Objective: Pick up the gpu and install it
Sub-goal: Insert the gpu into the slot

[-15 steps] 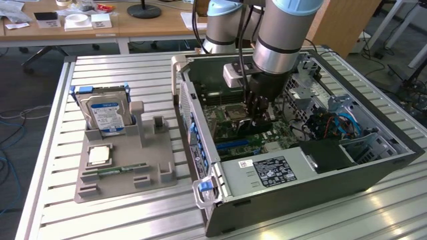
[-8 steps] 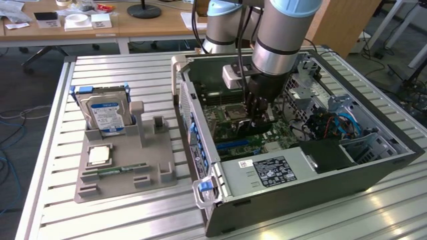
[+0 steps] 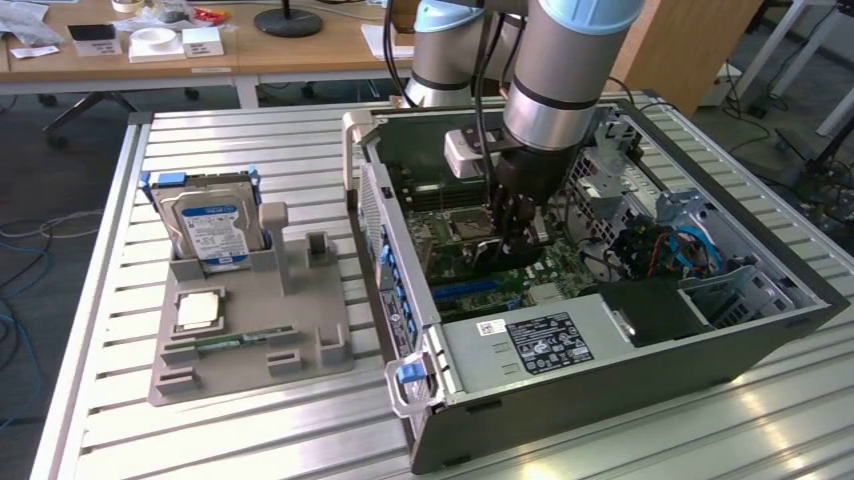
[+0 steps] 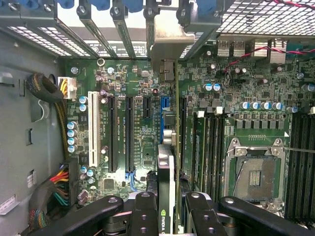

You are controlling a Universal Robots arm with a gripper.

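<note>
gpu (image 4: 166,189) hangs edge-on above motherboard slots (image 4: 129,132).

Exterior view: arm (image 3: 561,70) is cut off by the upper edge of the frame. Gripper (image 3: 514,235) sits deep in the computer case (image 3: 587,385); its fingertips are blocked by the gpu, so contact with the motherboard is not discernible. Print on the power-supply label (image 3: 541,343) and on the hard drive (image 3: 214,230) is too small to read. Desk items (image 3: 156,40) in the upper left are too small to identify.

Wrist view: gpu (image 4: 166,172) is seen edge-on between the fingers (image 4: 145,214), one end cut off by the picture's edge. Its cooler face and connector edge are hidden. Seated in a slot or not: cannot tell.
</note>
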